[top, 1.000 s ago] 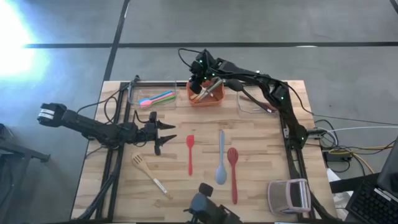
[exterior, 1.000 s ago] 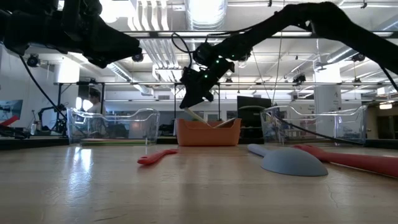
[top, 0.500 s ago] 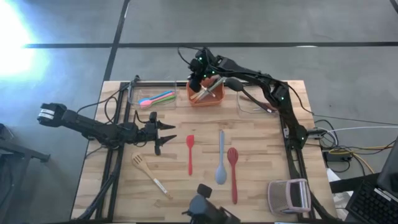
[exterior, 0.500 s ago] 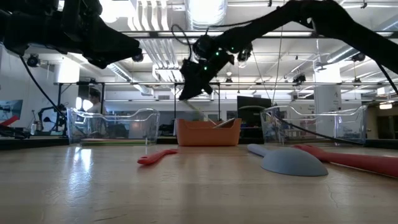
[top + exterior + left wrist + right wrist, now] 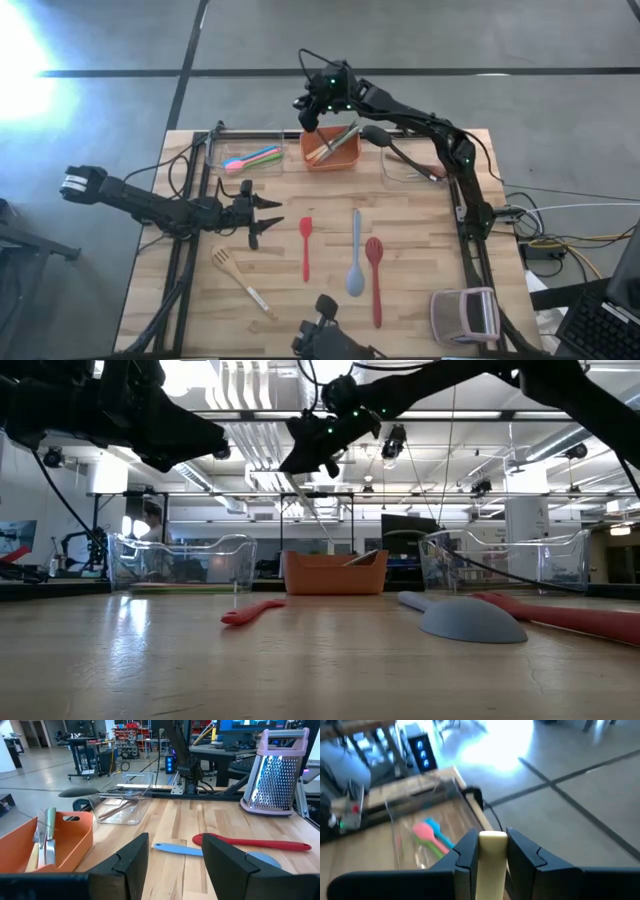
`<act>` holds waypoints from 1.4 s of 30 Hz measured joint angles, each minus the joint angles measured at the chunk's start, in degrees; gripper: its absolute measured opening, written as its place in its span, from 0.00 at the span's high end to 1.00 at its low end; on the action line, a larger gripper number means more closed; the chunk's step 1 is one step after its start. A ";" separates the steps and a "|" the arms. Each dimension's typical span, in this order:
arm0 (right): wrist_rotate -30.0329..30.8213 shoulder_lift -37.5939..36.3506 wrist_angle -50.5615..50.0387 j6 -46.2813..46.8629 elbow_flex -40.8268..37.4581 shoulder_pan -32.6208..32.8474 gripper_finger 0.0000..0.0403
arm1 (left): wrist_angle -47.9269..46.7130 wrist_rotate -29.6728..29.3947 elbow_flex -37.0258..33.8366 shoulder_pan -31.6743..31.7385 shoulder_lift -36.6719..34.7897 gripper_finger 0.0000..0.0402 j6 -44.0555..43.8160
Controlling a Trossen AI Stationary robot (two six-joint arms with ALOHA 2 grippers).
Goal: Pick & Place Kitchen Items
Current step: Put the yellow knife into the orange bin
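Observation:
My right gripper [image 5: 309,112] hangs high over the far-left corner of the orange bin [image 5: 332,152], shut on a pale wooden utensil [image 5: 312,510]. Other utensils lean inside the bin. A red spatula [image 5: 305,247], a grey-blue spoon [image 5: 355,265], a red slotted spoon [image 5: 375,277] and a wooden slotted spatula [image 5: 237,276] lie flat on the table. Pink, blue and green spoons [image 5: 252,158] lie in the left clear bin. My left gripper [image 5: 264,217] hovers open at the table's left, with nothing between its fingers [image 5: 132,862]. My right gripper pinches the wooden utensil's handle near its free end [image 5: 493,844] between its two fingers, which slant down toward the far-left. The thin handle [image 5: 318,520] hangs slanting below the fingers toward the orange bin. Whether its lower end is clear of the bin cannot be told.
A second clear bin [image 5: 410,165] with dark utensils stands at the far right. A pink-framed grater [image 5: 465,313] lies at the near right corner. Cables and the arms' frames run along both side edges.
My right gripper has risen and shifted toward the table's far edge, tipping nearer to level. It has drawn the pale wooden utensil up out of the orange bin. The gripper stays shut on it.

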 joint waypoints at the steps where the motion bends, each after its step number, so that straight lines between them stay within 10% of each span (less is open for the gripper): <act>1: 0.05 -0.31 1.41 0.94 -0.52 -0.01 0.84 | 0.00 0.00 0.00 0.00 0.00 0.54 -0.08; 14: 5.64 -4.49 33.58 12.01 -22.31 0.09 0.84 | -3.97 0.51 0.00 -0.07 0.00 0.54 -4.39; 28: 28.62 -22.85 73.07 19.84 -62.11 2.62 0.84 | -2.27 0.46 0.02 0.00 0.00 0.54 -4.72; 42: 35.31 -17.56 81.95 22.25 -66.68 4.57 0.84 | -1.95 0.09 0.02 0.02 -0.04 0.54 -3.19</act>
